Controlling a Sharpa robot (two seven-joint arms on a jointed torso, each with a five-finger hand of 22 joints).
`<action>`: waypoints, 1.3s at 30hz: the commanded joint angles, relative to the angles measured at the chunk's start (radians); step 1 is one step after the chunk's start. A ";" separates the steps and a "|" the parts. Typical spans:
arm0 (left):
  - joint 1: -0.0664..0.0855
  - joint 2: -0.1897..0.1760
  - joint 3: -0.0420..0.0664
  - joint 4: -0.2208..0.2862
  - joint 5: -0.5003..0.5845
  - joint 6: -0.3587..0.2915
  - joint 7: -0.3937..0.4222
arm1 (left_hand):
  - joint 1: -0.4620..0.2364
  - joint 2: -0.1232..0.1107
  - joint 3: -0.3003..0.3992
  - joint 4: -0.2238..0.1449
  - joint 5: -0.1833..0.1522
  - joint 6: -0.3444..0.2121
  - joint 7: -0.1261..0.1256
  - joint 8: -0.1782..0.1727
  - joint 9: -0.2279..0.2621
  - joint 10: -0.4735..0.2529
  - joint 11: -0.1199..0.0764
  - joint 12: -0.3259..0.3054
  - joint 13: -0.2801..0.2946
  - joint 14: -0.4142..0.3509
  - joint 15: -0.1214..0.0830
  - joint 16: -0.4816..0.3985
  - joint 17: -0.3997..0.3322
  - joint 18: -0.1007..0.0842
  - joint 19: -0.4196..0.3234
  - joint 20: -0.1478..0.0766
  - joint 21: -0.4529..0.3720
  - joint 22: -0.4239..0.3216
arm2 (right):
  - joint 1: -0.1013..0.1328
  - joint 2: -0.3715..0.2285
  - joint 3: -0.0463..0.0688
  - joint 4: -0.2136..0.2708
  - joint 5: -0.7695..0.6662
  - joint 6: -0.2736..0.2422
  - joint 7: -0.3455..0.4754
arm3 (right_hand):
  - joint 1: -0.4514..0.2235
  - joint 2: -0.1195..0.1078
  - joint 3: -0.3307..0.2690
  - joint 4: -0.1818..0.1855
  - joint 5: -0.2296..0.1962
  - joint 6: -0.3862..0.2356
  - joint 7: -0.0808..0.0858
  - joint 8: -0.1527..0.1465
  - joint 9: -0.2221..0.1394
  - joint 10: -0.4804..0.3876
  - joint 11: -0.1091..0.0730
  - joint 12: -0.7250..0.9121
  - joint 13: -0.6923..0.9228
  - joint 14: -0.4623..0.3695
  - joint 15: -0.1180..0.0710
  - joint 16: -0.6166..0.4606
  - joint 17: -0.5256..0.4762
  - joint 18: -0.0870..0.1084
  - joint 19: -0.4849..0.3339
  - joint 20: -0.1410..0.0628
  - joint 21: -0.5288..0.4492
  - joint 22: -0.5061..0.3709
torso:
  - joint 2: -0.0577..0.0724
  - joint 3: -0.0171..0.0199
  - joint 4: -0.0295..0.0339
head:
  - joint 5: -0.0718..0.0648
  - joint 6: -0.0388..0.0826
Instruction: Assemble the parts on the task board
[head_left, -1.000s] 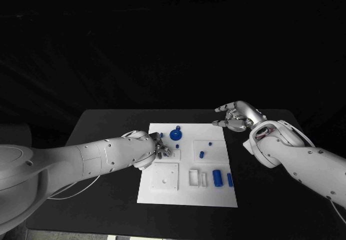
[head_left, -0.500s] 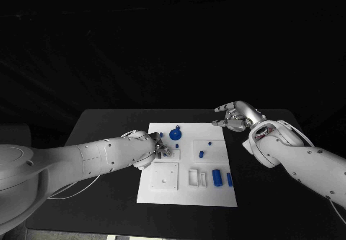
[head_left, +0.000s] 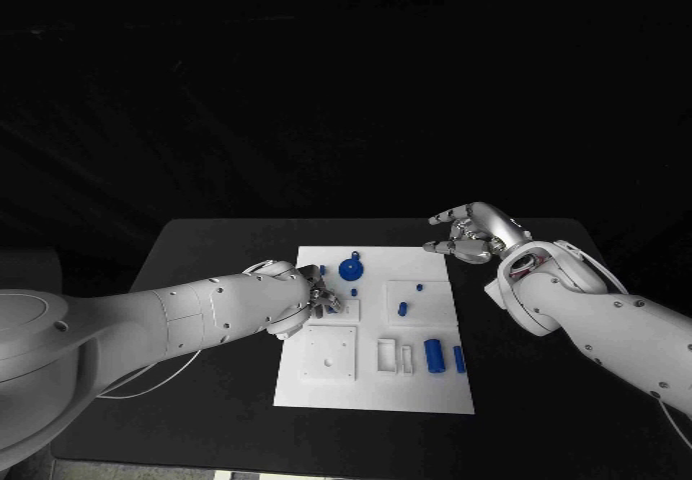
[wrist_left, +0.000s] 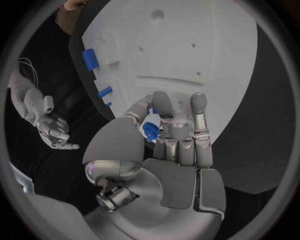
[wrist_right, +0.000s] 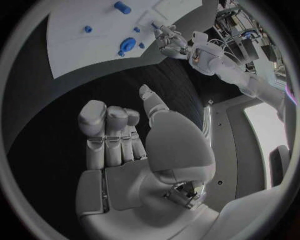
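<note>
The left robot hand (head_left: 315, 296) sits on the task board (head_left: 433, 400) at its left edge, mid-frame, pinching a small blue part (wrist_left: 150, 131) — the round blue part (head_left: 352, 268) lies just up-right. The right robot hand (head_left: 470, 232), curled on nothing, hovers off the board's upper-right corner — farther away.

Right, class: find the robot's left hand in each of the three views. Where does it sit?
Head view: the left hand rests at the task board's left edge.
Left wrist view: seen close up, fingers reaching over the board.
Right wrist view: small and distant, at the board's edge.
Shared landmark: the white task board.
</note>
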 joint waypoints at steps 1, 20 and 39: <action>-0.008 0.005 -0.005 -0.001 0.005 0.041 0.001 | 0.036 0.048 0.001 0.000 -0.002 0.163 -0.102 -0.006 -0.001 0.031 -0.014 0.006 0.002 0.001 -0.006 0.004 0.003 -0.013 0.005 0.001 0.002 0.017 | -0.001 0.002 0.000 0.001 -0.002 0.011 0.003 | -0.010 0.001 0.006 -0.003 0.006 0.008 -0.001 -0.002 0.000 -0.007 -0.001 -0.001 0.001 -0.003 0.002 -0.003 0.000 0.012 0.013 0.004 -0.006 0.105 | 0.000 -0.0002 0.0000 | -0.001 0.000; -0.008 0.015 -0.004 -0.014 0.008 0.068 0.003 | 0.043 0.046 -0.034 0.020 -0.057 0.170 -0.104 -0.007 -0.006 0.030 -0.015 0.009 0.013 0.000 -0.005 0.012 0.011 -0.013 0.004 0.002 0.003 0.017 | -0.002 0.004 0.000 -0.001 -0.002 0.012 0.003 | -0.011 0.001 0.006 -0.003 0.007 0.008 -0.001 -0.002 0.000 -0.007 -0.001 0.000 0.001 -0.003 0.002 -0.003 0.001 0.012 0.013 0.004 -0.007 0.105 | 0.000 0.0003 0.0001 | -0.003 -0.003; -0.008 0.020 -0.004 -0.021 0.008 0.066 0.002 | 0.041 0.024 -0.071 0.058 -0.094 0.170 -0.107 -0.007 -0.008 0.030 -0.016 0.007 0.017 -0.002 -0.006 0.011 0.006 -0.013 0.004 0.002 0.003 0.016 | -0.002 0.005 0.000 -0.002 -0.002 0.013 0.003 | -0.012 0.001 0.006 -0.003 0.009 0.008 -0.001 -0.002 0.000 -0.006 -0.001 0.000 0.002 -0.003 0.002 -0.003 0.001 0.012 0.013 0.004 -0.006 0.105 | 0.000 -0.0001 0.0001 | -0.004 -0.004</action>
